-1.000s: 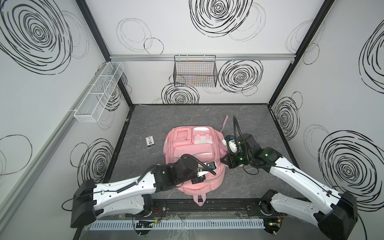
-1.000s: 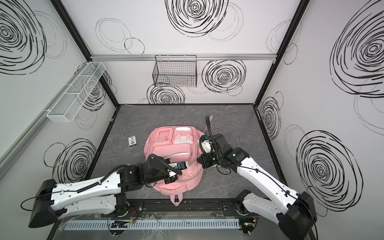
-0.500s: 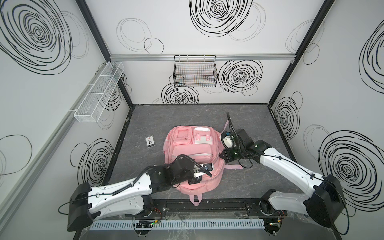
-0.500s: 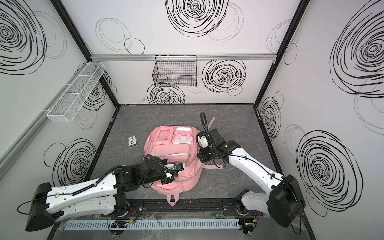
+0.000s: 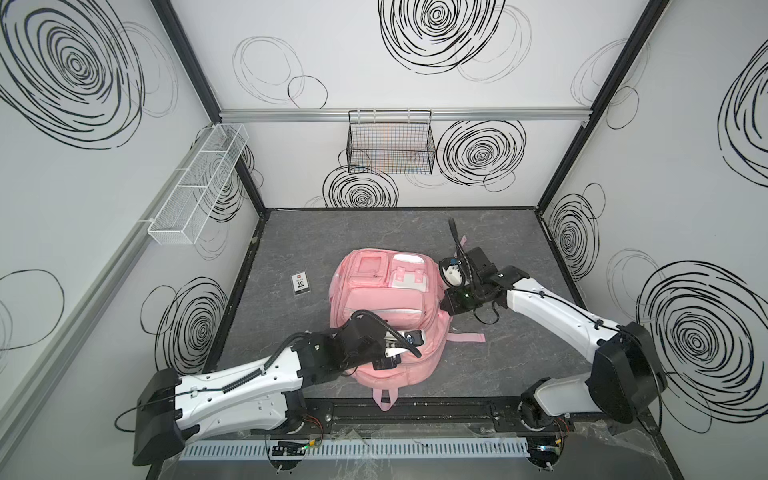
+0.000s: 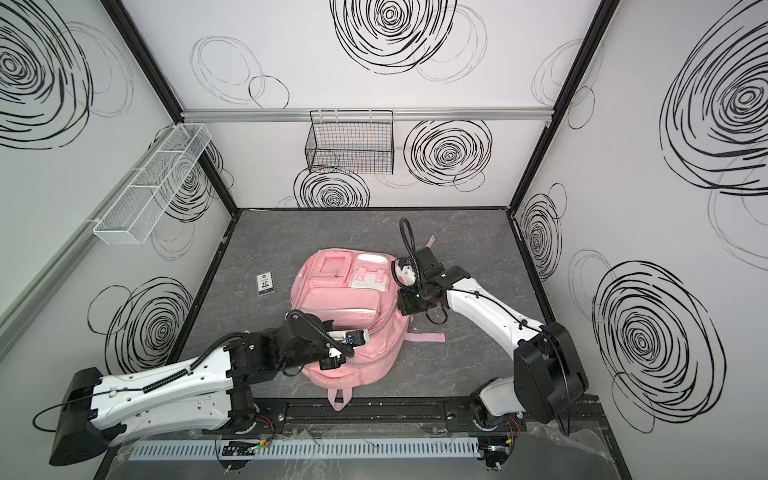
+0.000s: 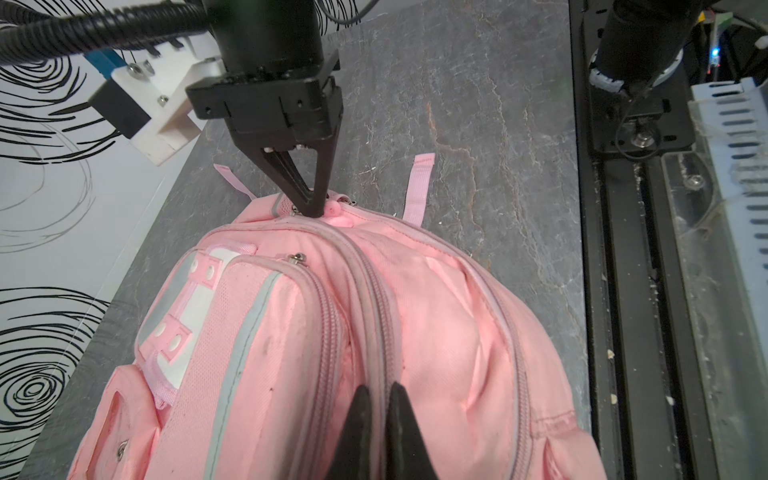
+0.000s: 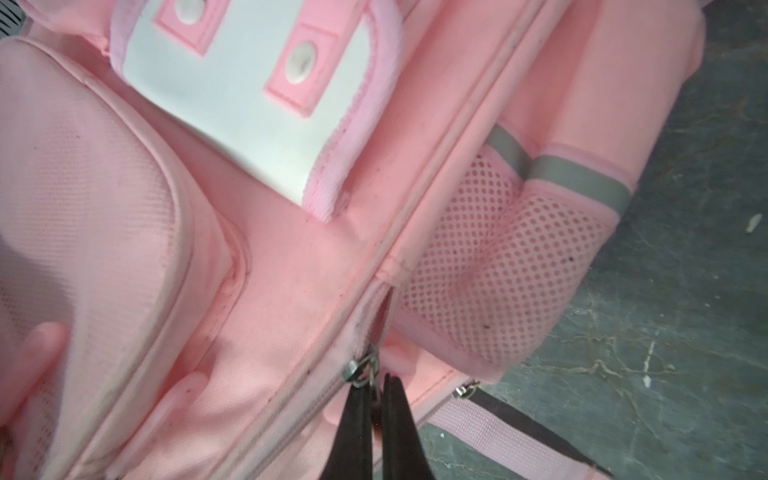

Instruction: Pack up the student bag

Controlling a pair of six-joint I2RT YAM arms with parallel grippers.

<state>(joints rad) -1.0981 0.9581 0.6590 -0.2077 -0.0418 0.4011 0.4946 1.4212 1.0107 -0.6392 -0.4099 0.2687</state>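
Centrally, student bag point(image 5: 386, 299) on table point(image 5: 332, 232)

You had bright, even light, soft shadows; both top views bowed at the edges; the student bag point(image 8: 291, 270) blurred near the right wrist lens.

A: Where is the white-and-black left arm point(image 5: 249, 378)?
B: It reaches low from the near left corner toward the middle of the tabletop. On the left gripper point(image 7: 379, 386), the black fingers point(image 7: 361, 415) are drawn almost together, leaving only a thin slit.
A: And the white-and-black right arm point(image 5: 552, 316)?
B: It angles from the near right base up and leftward, toward the far middle. The right gripper point(image 8: 374, 384) points down, its fingers pressed shut.
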